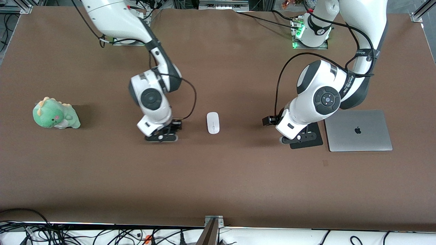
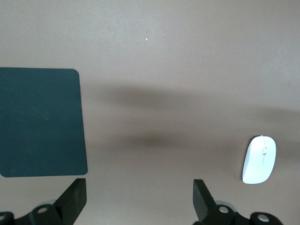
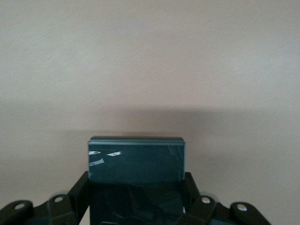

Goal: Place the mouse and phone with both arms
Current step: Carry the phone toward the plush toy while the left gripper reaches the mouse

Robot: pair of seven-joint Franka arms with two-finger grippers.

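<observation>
The white mouse lies on the brown table between the two arms and also shows in the left wrist view. My right gripper is shut on the black phone, one finger on each of its long sides. In the front view this gripper moves through the air above the table beside the mouse, toward the right arm's end, and hides the phone. My left gripper hangs open over the edge of a flat black pad. Nothing is between its fingers, only bare table.
A closed silver laptop lies beside the black pad, toward the left arm's end. A green dinosaur plush stands toward the right arm's end. Cables run along the table edge nearest the front camera.
</observation>
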